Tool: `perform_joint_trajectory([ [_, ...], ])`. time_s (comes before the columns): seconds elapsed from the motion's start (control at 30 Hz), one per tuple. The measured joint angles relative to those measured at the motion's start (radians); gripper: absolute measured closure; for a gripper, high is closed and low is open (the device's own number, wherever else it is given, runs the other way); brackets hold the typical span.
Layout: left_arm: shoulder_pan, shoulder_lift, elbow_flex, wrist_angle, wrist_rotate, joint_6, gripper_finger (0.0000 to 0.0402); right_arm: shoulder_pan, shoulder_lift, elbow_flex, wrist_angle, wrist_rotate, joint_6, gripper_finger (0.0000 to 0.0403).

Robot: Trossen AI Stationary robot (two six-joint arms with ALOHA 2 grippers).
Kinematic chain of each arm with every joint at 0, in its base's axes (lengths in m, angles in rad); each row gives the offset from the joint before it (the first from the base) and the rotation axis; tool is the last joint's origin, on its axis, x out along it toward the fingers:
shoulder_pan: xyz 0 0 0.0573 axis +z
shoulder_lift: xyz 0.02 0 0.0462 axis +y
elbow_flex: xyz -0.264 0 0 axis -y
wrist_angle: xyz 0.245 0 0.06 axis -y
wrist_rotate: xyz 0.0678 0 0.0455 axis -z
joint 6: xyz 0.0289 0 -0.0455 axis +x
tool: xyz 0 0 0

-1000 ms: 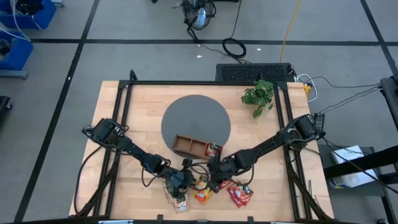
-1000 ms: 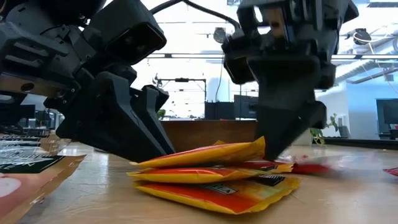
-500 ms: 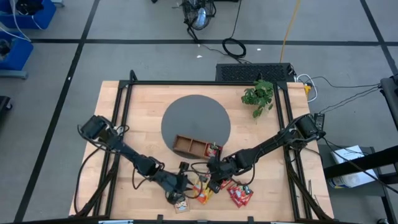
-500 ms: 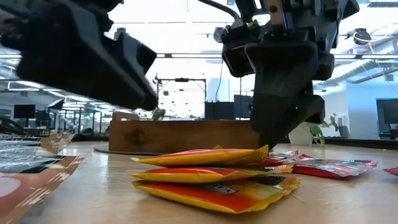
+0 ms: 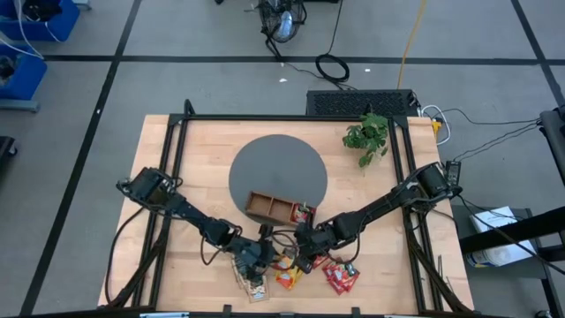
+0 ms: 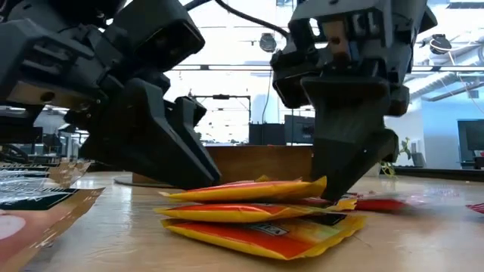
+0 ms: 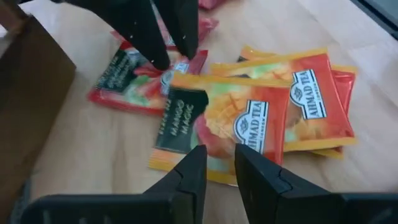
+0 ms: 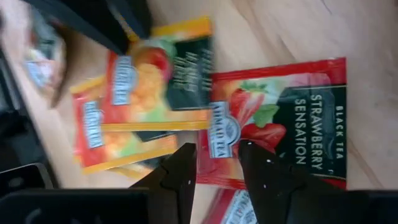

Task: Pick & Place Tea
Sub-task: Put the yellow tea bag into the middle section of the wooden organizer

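Starting at the left, dark green sachets [image 5: 250,281] are seen lying near the front edge of the wooden table [image 5: 177,177]. Just beside them the left gripper [image 7: 217,163] is held low over the stack of orange-yellow sachets [image 6: 253,211], its fingers set slightly apart, with nothing seen between them. The top sachet of the stack [image 7: 249,121] is shown in the left wrist view. At the stack's right end the right gripper [image 8: 216,162] is lowered, its fingers parted above a red strawberry sachet [image 8: 280,121]; no sachet is seen clamped. More red sachets [image 5: 340,276] lie farther right. Behind the grippers the wooden tray [image 5: 278,208] rests on the grey round mat [image 5: 278,159].
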Motion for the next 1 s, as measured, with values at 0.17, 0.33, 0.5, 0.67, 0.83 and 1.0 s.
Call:
perform_joint_trajectory([
  [0.17, 0.008, 0.050, 0.001, 0.045, 0.015, 0.000, 0.0314, 0.000, 0.023, 0.001, 0.059, 0.001, 0.014, 0.0287],
  [0.33, 0.025, 0.094, 0.002, 0.100, 0.057, -0.003, 0.0314, 0.000, 0.027, 0.000, 0.108, 0.006, 0.003, 0.0287],
  [0.5, 0.028, 0.095, 0.002, 0.095, 0.063, -0.003, 0.0314, 0.000, 0.027, 0.000, 0.111, 0.007, -0.005, 0.0287],
  [0.67, 0.029, 0.095, 0.002, 0.095, 0.064, -0.002, 0.0314, -0.015, 0.027, 0.000, 0.112, 0.023, -0.029, 0.0287],
  [0.83, 0.030, 0.095, 0.002, 0.096, 0.064, 0.005, 0.0314, -0.026, 0.027, 0.000, 0.112, 0.028, -0.067, 0.0299],
  [1.0, 0.030, 0.096, 0.002, 0.096, 0.063, 0.008, 0.0314, -0.024, 0.027, -0.001, 0.110, 0.025, -0.108, 0.0370],
])
